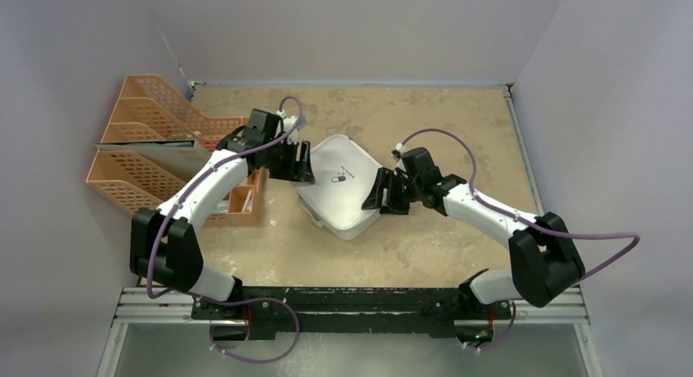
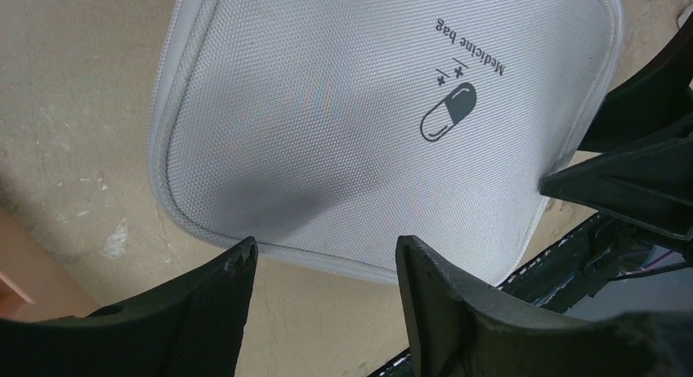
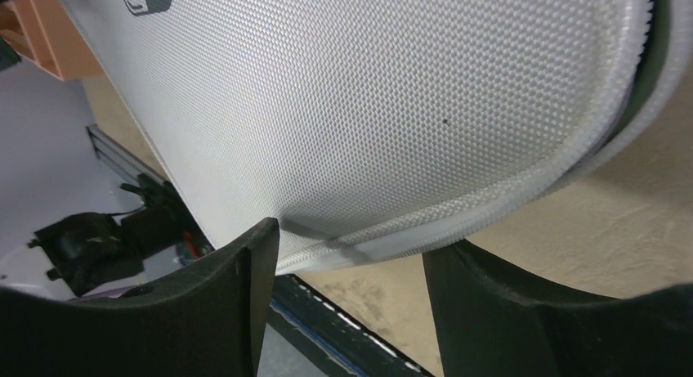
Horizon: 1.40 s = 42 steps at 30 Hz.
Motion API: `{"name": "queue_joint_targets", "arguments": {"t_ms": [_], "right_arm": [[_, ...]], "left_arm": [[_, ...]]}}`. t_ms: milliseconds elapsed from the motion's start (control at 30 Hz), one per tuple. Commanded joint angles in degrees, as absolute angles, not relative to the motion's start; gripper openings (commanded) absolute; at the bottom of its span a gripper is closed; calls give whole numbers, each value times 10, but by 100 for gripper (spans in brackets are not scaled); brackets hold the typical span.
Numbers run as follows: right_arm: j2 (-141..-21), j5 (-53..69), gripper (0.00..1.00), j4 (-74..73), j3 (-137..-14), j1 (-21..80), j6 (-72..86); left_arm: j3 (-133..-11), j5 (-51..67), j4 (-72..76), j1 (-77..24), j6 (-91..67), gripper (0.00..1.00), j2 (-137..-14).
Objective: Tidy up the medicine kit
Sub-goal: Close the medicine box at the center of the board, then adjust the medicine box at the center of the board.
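The left claw (image 2: pixel 325 246) stands open. Its two dark fingers (image 2: pixel 216 311) are spread, with nothing pinched between them. Their tips sit just at the near edge of the medicine kit (image 2: pixel 343 123), over its zip seam. Whether they touch the fabric I cannot tell.

The right claw (image 3: pixel 351 240) is open too, fingers apart, and the zip edge of the kit runs across the gap between them without being clamped. Toward the upper right of the right wrist view, a dark slit shows between the lid's rim and the band under it.

The kit lies flat in the middle of the counter (image 1: pixel 425 123), turned cornerwise like a diamond. The left claw is at its left corner and the right claw at its right corner, facing each other across it. Its pale grey woven lid faces up, with a small dark pill logo (image 2: pixel 448 111) and the words "Medicine bag" (image 2: pixel 472 43) on it.

Left of the kit, near but apart from it, stand orange mesh trays (image 1: pixel 147 140) against the wall. The left arm reaches across in front of them. A purple cable (image 1: pixel 441 136) loops over each arm. A dark rail (image 1: pixel 351 299) along the near edge of the counter carries both bases.
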State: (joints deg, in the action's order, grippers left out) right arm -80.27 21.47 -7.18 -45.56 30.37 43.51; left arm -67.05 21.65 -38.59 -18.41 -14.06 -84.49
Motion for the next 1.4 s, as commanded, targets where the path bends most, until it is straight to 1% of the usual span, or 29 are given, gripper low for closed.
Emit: {"name": "queue_joint_targets", "arguments": {"t_ms": [0,200,333,400,433,467,667,767,833,967,1033,1133,1367], "right_arm": [[-763,139,69,-177,-496,303,322],[-696,67,80,-249,-510,290,243],[-683,88,86,-262,-539,245,219],[-692,100,91,-267,-565,221,202],[-698,91,97,-275,-579,211,194],[-706,80,99,-279,-592,203,191],[-776,39,99,-307,-653,171,180],[-805,28,92,-295,-647,168,183],[-825,37,83,-286,-645,167,188],[-847,24,67,-271,-635,166,189],[-855,18,61,-266,-628,166,188],[-865,34,57,-263,-621,166,186],[-877,90,51,-197,-577,168,184]], "left_arm": [[-665,209,-377,-185,-135,61,-824],[-658,196,-384,-185,-117,61,-823],[-654,207,-382,-185,-114,57,-824],[-652,209,-384,-185,-112,55,-823],[-649,210,-385,-185,-112,54,-822],[-648,211,-386,-185,-112,53,-823],[-643,224,-390,-185,-118,48,-833],[-646,236,-382,-185,-125,45,-844],[-647,256,-368,-185,-132,44,-854],[-650,264,-348,-185,-142,38,-872],[-663,256,-347,-185,-142,36,-884],[-692,245,-355,-185,-140,32,-910],[-754,227,-357,-185,-131,30,-978]]}}
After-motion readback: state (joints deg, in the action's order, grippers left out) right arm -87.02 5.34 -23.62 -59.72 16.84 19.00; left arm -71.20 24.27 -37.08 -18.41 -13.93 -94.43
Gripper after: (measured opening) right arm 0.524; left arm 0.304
